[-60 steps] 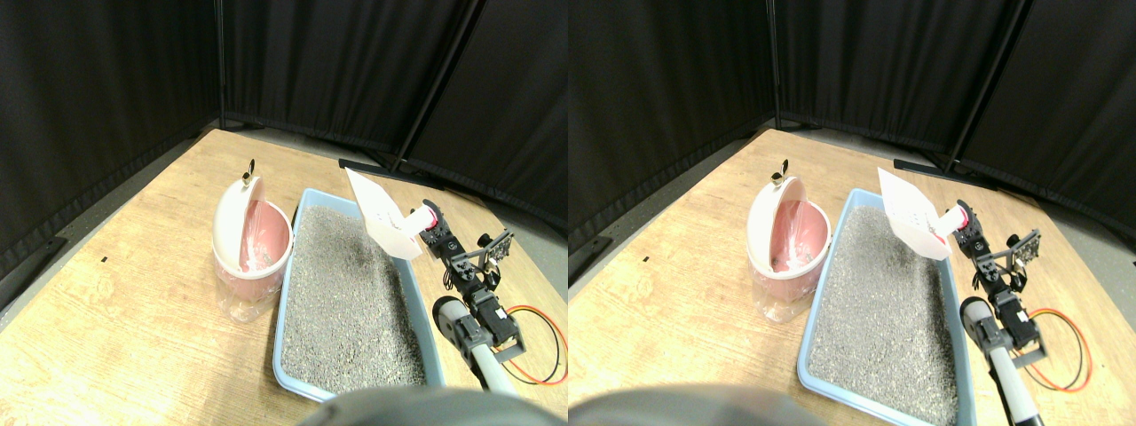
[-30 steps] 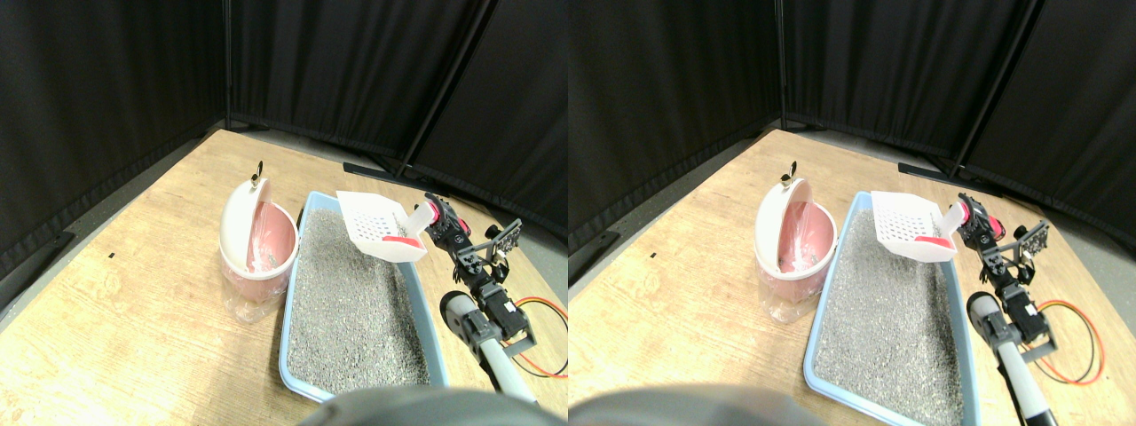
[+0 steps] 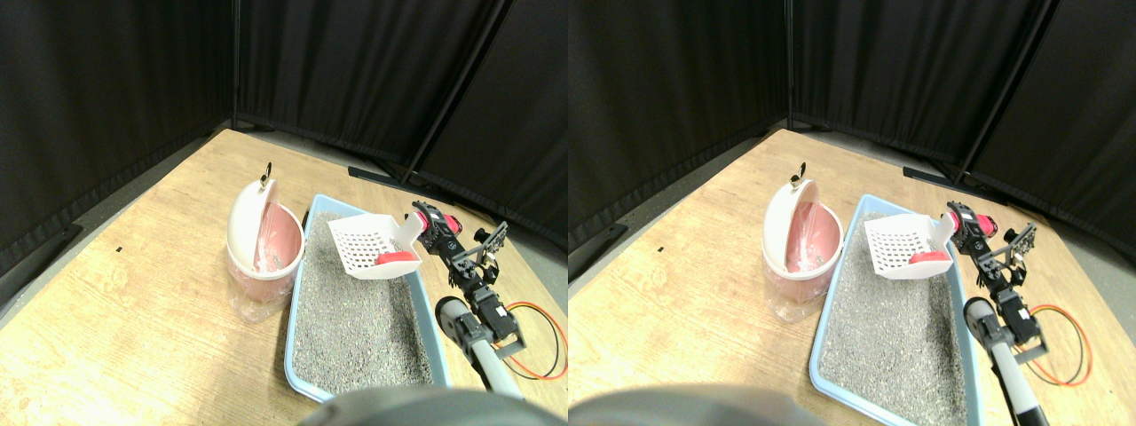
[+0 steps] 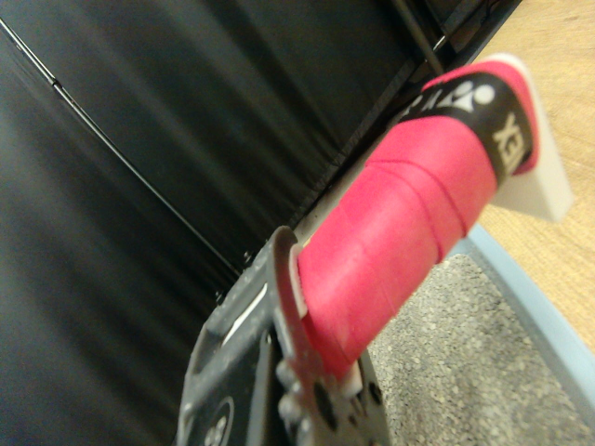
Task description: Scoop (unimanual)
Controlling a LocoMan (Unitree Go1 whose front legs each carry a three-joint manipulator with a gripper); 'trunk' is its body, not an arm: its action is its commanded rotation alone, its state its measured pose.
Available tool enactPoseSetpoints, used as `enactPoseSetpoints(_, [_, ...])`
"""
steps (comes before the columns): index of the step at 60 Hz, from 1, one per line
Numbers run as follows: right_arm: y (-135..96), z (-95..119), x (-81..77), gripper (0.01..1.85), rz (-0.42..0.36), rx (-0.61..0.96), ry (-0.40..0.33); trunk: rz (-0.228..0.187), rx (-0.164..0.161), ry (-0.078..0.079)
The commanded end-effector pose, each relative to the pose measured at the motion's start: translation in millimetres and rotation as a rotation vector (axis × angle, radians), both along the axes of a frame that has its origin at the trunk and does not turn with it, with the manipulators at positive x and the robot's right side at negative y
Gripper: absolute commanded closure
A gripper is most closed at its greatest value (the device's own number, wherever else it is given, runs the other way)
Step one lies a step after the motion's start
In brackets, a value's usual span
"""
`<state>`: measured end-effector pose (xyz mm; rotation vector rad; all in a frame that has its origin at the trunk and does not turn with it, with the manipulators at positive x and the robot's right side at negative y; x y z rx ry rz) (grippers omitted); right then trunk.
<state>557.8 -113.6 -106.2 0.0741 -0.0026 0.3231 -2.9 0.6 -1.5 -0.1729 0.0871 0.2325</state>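
Within a second the white scoop (image 3: 371,245) had swung from upright to level, low over the litter tray (image 3: 297,355) beside the pink bin (image 3: 262,253). The right gripper (image 3: 432,224) clamped its pink-wrapped handle (image 4: 390,246); a fresh dig looked near.

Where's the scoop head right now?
In the stereo view, the white slotted scoop hangs over the far end of the blue litter tray, just right of the pink bin, with its handle toward the right gripper.

Scoop (image 3: 373,246): white, slotted, pink-wrapped handle (image 4: 395,246) at the claw (image 3: 432,224), held level above litter, empty. Litter tray (image 3: 302,293): pale blue, grey granules, below the claw. Pink bin (image 3: 263,244): white lid tipped open, beside the tray.
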Motion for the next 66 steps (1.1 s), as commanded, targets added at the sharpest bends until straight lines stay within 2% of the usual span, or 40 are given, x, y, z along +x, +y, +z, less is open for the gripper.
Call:
enactPoseSetpoints(1, [6.8,9.2,1.2,1.81,0.020,0.051,-0.038,0.056,-0.005,0.016])
enactPoseSetpoints(17, [19.6,8.6,10.1,1.81,0.034,0.053,-0.009,0.079,-0.009,0.015])
enactPoseSetpoints(30, [28.5,12.6,19.2,1.81,0.064,0.036,-0.020,0.090,-0.013,0.016])
enactPoseSetpoints(46, [38.0,17.2,28.1,1.81,0.053,-0.002,-0.034,0.107,-0.018,0.015])
enactPoseSetpoints(66, [45.8,21.4,31.6,1.81,0.073,-0.046,-0.048,0.126,-0.023,0.003])
